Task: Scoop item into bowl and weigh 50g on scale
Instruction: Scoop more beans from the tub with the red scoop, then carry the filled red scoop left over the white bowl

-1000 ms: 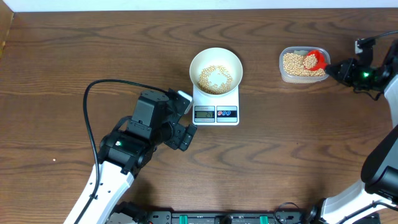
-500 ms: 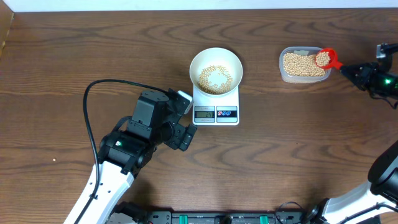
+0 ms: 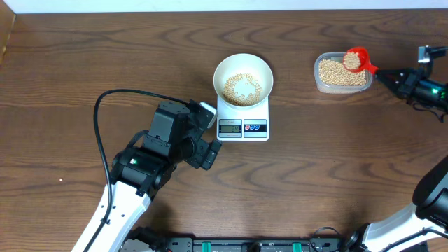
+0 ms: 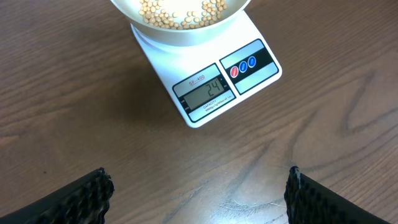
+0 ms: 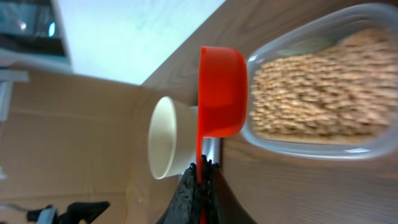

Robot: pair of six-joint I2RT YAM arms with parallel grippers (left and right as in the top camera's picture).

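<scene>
Overhead: my right end effector (image 3: 386,75) pinches the scoop (image 3: 364,56) level over the tub (image 3: 318,70) so no beans (image 3: 350,62) spill, bowl (image 3: 218,70) sitting on the scale (image 3: 243,127), left end effector (image 4: 199,193) wide open, empty, watching its display (image 4: 207,93).

open table (image 3: 308,154) is being left between scale (image 3: 243,128) and tub (image 3: 317,75). the scale's left is being crowded by the left gripper (image 3: 212,131).

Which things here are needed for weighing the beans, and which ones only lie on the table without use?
For the job: beans, white bowl, scale, red scoop in the right gripper, clear tub.
Idle: the black cable, the open left gripper.
</scene>
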